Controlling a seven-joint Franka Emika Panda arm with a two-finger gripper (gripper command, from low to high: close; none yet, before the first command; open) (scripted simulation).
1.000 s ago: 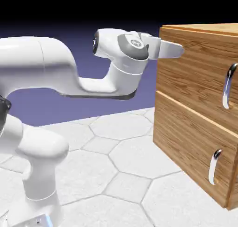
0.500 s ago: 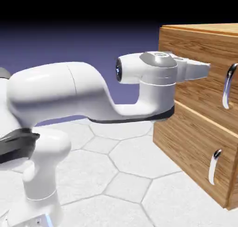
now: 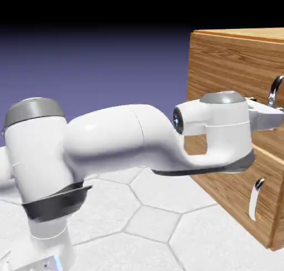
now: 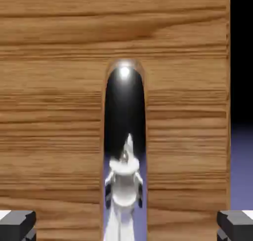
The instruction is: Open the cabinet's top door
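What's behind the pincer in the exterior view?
Behind the pincer show the top door's wood and its curved silver handle, whose upper part is visible. The handle's lower part is covered there, so how it sits against the fingers can't be told from that side.

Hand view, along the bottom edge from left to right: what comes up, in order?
Left fingertip → curved silver handle of the top door → right fingertip.
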